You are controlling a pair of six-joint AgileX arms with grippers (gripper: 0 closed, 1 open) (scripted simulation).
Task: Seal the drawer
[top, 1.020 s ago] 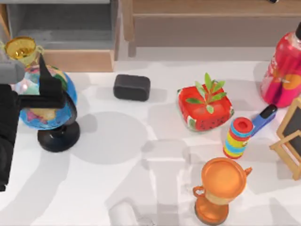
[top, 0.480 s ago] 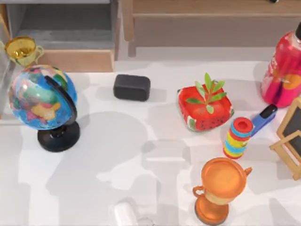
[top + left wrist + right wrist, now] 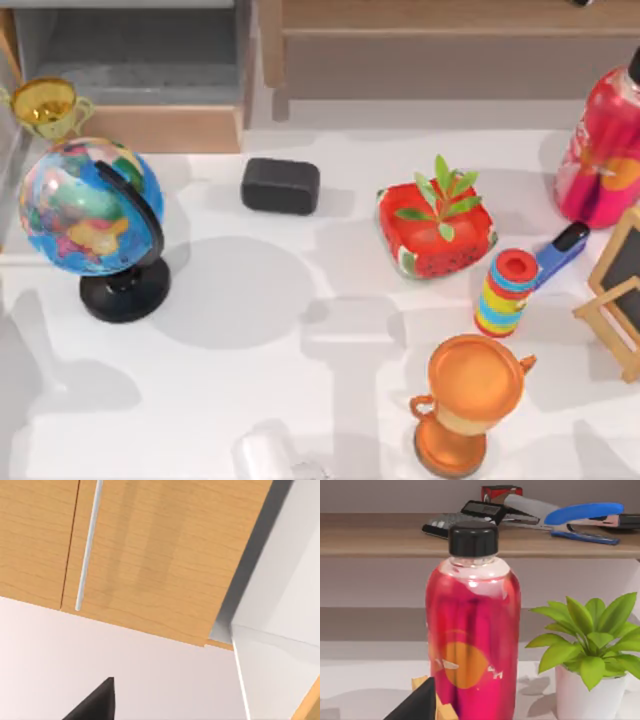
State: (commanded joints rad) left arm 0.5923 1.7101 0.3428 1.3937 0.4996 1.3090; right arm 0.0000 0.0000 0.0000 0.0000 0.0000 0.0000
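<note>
Top-left, behind globe (image 3: 88, 207), drawer (image 3: 140, 75) open.

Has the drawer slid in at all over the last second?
No. The drawer is open as before: its tan front sits equally close to the gold cup and globe in every top view.

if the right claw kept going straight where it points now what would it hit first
Probably the pink-red clear plastic bottle with the black cap, standing directly ahead of the right claw's dark fingertip; the gap between them is hard to judge.

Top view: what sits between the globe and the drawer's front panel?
The small gold trophy cup stands between the globe and the still-open drawer, at its front panel's left end.
</note>
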